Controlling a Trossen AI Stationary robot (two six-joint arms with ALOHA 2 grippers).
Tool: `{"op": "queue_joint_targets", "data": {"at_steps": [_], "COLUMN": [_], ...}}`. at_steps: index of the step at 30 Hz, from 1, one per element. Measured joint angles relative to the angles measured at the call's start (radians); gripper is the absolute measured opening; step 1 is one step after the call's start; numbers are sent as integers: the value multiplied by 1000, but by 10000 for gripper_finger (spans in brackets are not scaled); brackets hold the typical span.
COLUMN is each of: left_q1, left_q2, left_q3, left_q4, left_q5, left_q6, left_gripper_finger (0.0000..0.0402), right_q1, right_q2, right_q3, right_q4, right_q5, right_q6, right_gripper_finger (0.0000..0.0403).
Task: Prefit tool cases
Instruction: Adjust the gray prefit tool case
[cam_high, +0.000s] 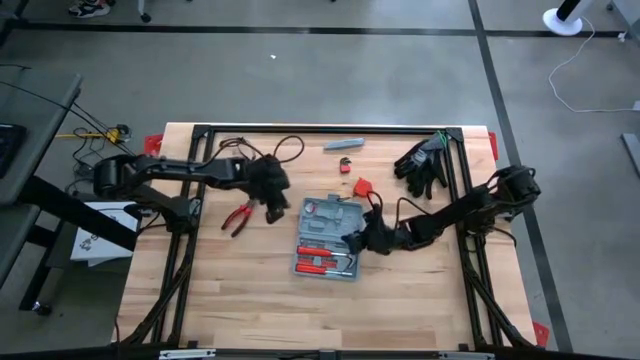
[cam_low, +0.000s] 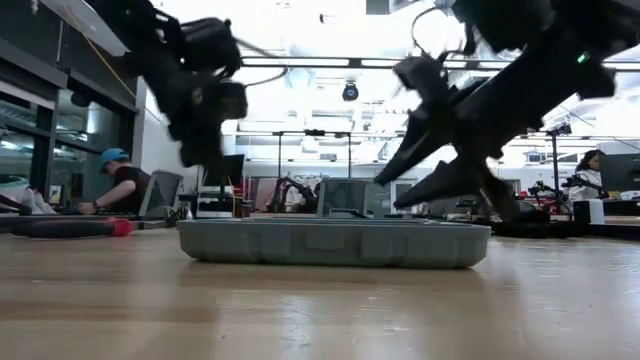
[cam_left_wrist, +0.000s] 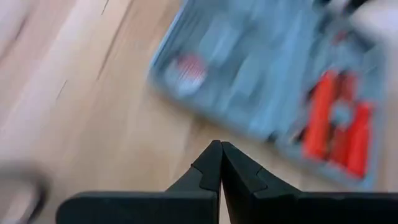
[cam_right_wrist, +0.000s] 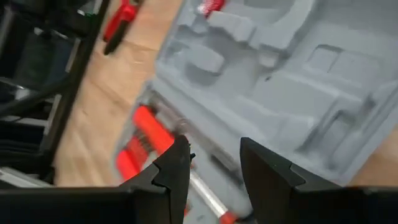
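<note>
The grey-blue tool case (cam_high: 328, 237) lies open and flat on the table, its moulded recesses up and red-handled tools in its near half (cam_right_wrist: 146, 134). In the low view it shows as a shallow grey tray (cam_low: 335, 242). My right gripper (cam_right_wrist: 214, 155) is open and hovers over the case's right side (cam_high: 355, 240), clear of it in the low view (cam_low: 440, 180). My left gripper (cam_left_wrist: 221, 149) is shut and empty, in the air just left of the case's far corner (cam_high: 272, 200), (cam_low: 205, 140).
Red-handled pliers (cam_high: 238, 217) lie left of the case, under my left arm. Black gloves (cam_high: 422, 165), a slim grey bar (cam_high: 343, 144) and two small red pieces (cam_high: 363, 186) lie toward the far edge. A black frame (cam_high: 455, 180) borders the table. People sit in the room behind.
</note>
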Motion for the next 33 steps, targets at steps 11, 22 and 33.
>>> {"op": "queue_joint_targets", "data": {"at_steps": [11,22,33], "left_q1": [-73,-22,111], "left_q2": [275,530,446], "left_q3": [218,442,415], "left_q4": [76,-264,-332], "left_q5": [4,-84,-140], "left_q6": [150,371,405], "left_gripper_finger": [0,0,0], "right_q1": [156,180,157], "right_q2": [-22,-22,-22], "right_q3": [87,89,89], "right_q4": [-357,-386,-405], "right_q5": [9,35,69], "right_q6": [197,258,224], "right_gripper_finger": [78,14,1]}}
